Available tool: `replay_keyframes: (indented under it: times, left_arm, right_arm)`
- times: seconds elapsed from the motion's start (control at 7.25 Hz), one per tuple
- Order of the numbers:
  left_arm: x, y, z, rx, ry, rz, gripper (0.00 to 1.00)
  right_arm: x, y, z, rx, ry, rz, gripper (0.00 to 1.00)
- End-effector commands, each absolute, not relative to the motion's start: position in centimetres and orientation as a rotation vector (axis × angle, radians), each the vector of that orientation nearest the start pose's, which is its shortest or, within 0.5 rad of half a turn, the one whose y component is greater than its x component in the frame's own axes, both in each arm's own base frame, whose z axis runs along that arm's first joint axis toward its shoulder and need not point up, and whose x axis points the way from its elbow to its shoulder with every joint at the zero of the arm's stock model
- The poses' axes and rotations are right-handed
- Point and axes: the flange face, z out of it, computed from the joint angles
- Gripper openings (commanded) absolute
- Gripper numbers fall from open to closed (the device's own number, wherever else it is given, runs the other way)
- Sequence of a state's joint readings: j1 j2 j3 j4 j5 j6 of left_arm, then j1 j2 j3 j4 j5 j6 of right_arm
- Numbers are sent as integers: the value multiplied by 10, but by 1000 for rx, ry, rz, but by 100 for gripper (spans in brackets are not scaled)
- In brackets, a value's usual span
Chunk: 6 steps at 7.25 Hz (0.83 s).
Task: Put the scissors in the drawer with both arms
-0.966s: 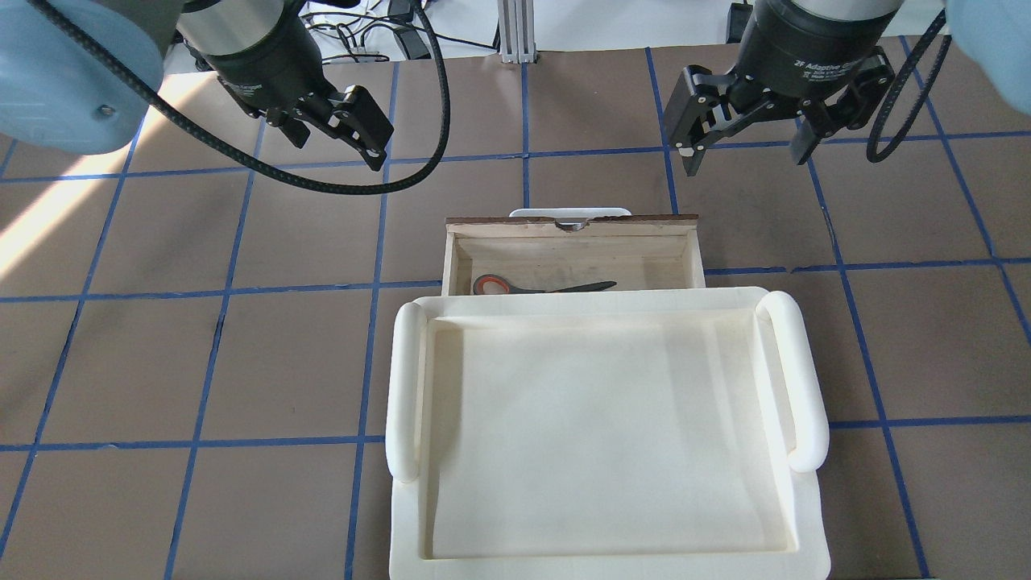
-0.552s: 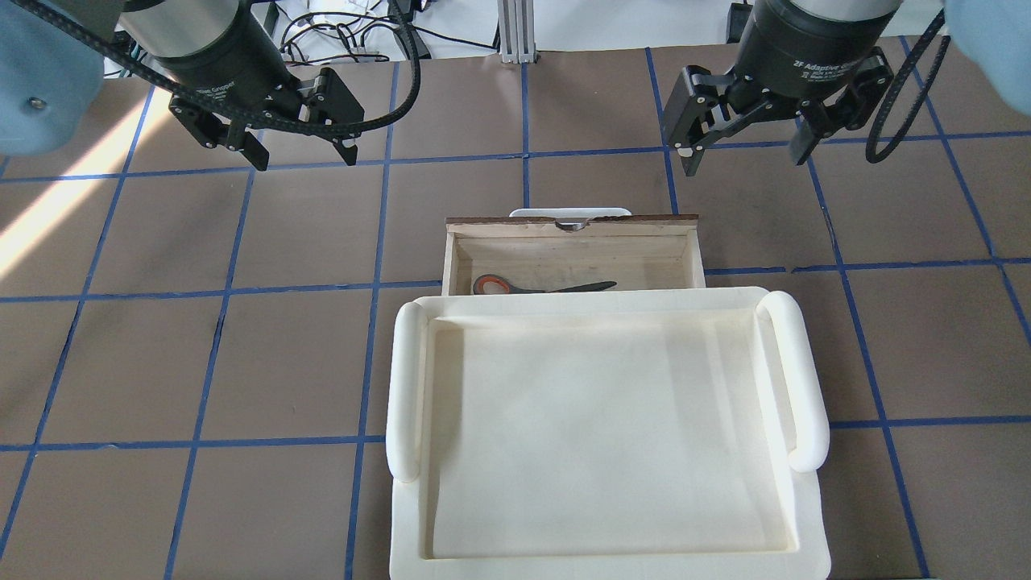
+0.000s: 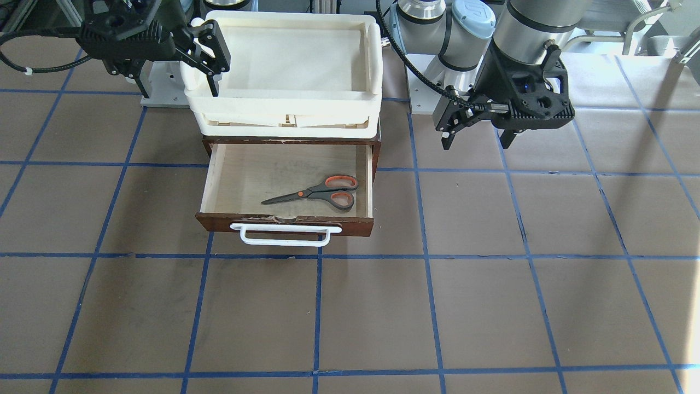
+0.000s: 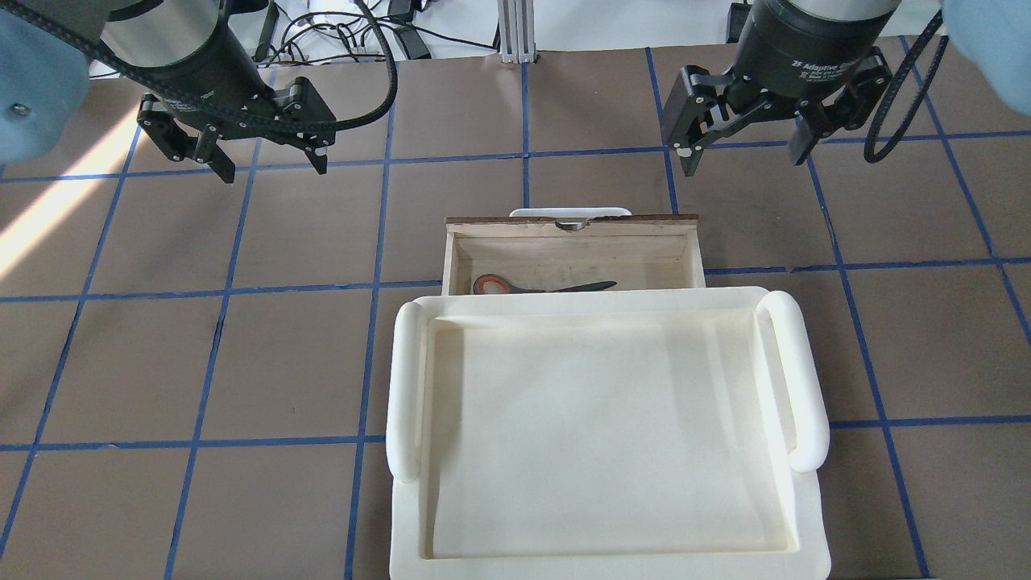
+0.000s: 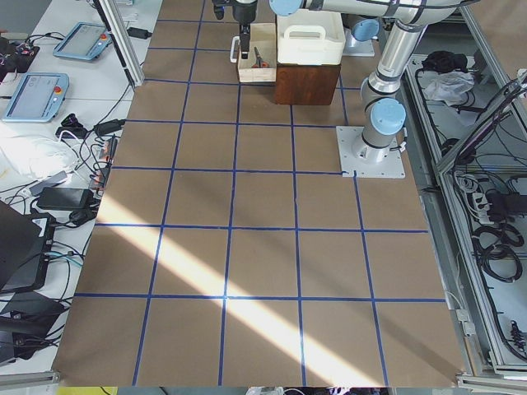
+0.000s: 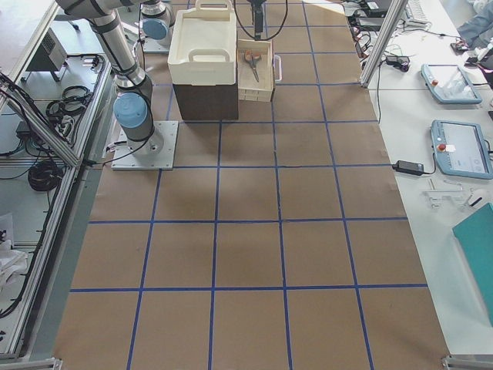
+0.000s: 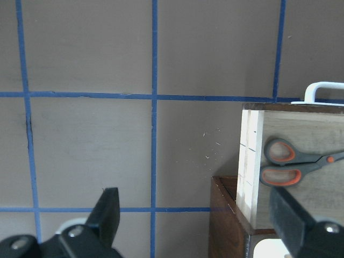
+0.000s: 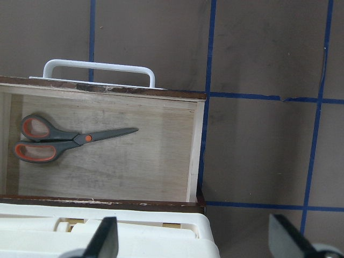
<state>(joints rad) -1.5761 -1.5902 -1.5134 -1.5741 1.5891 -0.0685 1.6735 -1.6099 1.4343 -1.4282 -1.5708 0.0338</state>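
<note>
The scissors lie flat inside the open drawer, handles toward my left arm's side. They also show in the overhead view and in the right wrist view. The drawer is pulled out, with its white bar handle on the far side from me. My left gripper is open and empty, raised over bare table left of the drawer. My right gripper is open and empty, raised to the right of the drawer. Neither gripper touches anything.
A cream-white tray sits on top of the dark brown cabinet that houses the drawer. The brown table has a blue tape grid. The arm bases stand behind the cabinet. Tablets lie on a side table.
My left gripper has swung left, away from the drawer, and turned so that both open fingers now show. My right gripper has hardly moved. The scissors and drawer are unchanged.
</note>
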Motion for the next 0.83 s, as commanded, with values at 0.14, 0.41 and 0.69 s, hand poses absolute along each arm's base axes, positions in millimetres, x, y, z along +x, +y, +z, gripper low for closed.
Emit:
replay_keyframes:
  times: [0.14, 0.41, 0.69]
  left_arm:
    - [-123, -496, 486, -96, 3105, -44, 100]
    - [-126, -484, 497, -106, 3123, -49, 100]
    - [-127, -480, 502, -111, 3148, -53, 100]
  right_arm:
    - [181, -457, 559, -108, 3137, -50, 100]
    - [181, -456, 560, -108, 3137, -53, 100]
    - [181, -456, 560, -108, 3137, -53, 100]
